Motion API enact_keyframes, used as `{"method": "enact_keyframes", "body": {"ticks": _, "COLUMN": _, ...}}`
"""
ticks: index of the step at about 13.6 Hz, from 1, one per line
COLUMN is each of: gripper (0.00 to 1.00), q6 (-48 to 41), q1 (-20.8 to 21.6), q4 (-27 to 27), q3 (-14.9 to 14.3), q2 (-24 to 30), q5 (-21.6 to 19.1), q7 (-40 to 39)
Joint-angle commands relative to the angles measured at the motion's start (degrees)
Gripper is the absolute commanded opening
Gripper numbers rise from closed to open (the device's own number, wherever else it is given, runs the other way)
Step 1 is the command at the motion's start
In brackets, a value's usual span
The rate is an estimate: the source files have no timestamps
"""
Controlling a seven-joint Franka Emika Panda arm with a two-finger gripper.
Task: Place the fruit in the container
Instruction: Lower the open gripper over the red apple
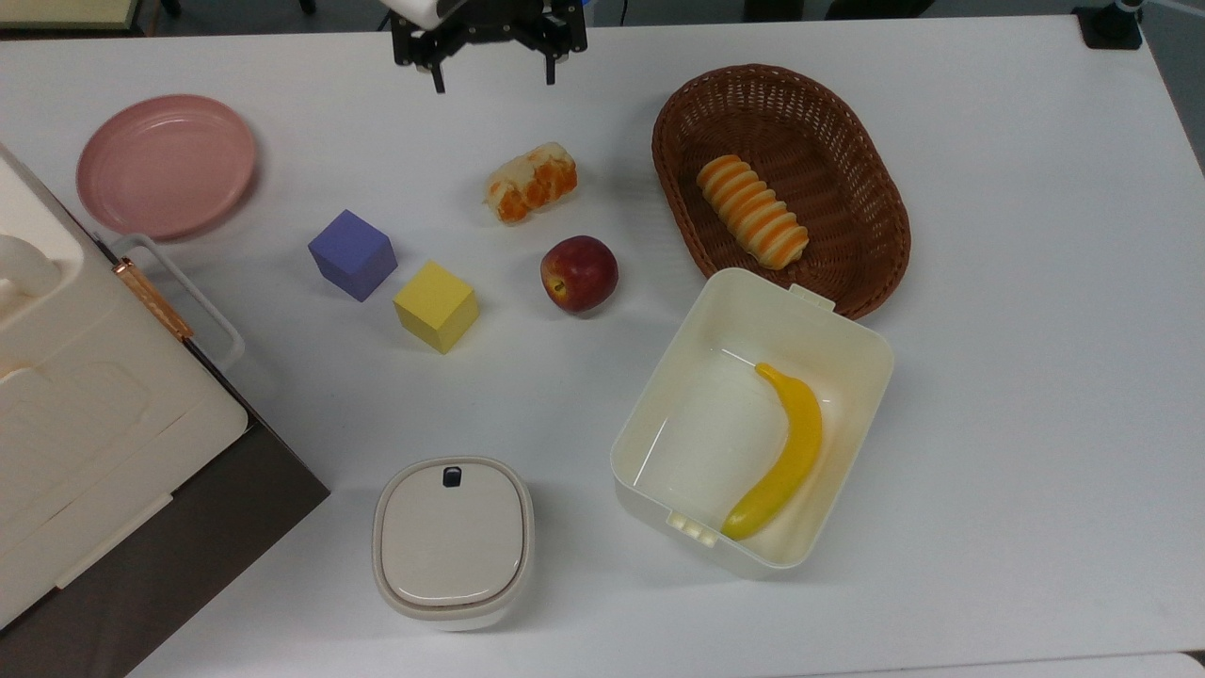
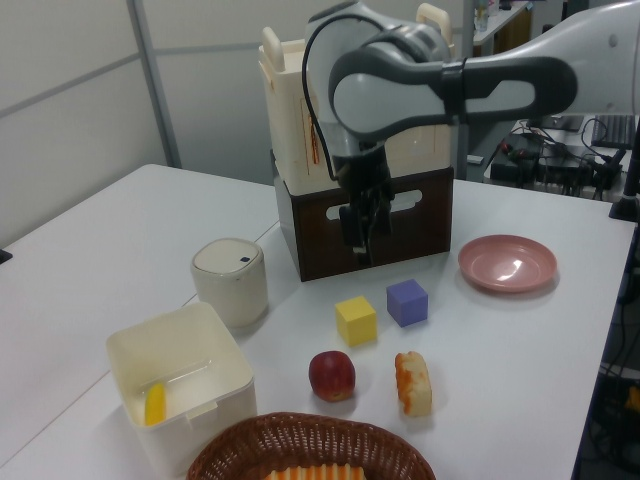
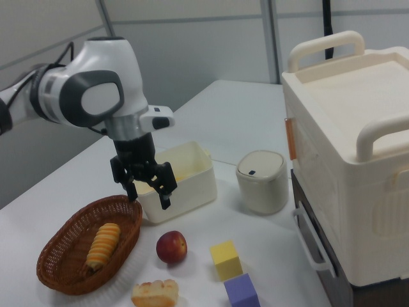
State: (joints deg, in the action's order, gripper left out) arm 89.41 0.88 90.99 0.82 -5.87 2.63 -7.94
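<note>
From the top view we look straight down on the tabletop [image 1: 988,282], with the arm's side at the upper edge. From the left view we look across it from low beyond the basket [image 2: 310,450], facing the stacked boxes [image 2: 360,200] at the far end. From the right view we look from the opposite end, with the boxes close on the right view's right. All three views share the apple [image 1: 579,273], the tub [image 1: 659,414], the two cubes [image 1: 436,306] and the lidded box [image 1: 452,541].
</note>
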Motion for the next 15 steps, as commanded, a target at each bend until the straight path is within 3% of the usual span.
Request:
{"method": "enact_keyframes", "body": {"ticks": 1, "gripper": 1.00, "q6": 0.5, "q1": 0.7, "q4": 0.9, "q3": -0.6, "q2": -3.3, "q5": -0.7, "q7": -5.2}}
{"method": "enact_keyframes", "body": {"ticks": 3, "gripper": 1.00, "q6": 5.0, "q1": 1.0, "q4": 1.8, "q3": -0.2, "q2": -6.7, "q5": -0.6, "q7": -5.2}}
{"method": "enact_keyframes", "body": {"ticks": 15, "gripper": 1.00, "q6": 11.1, "q1": 5.9, "q4": 1.8, "q3": -0.1, "q2": -18.1, "q5": -0.3, "q7": -4.2}}
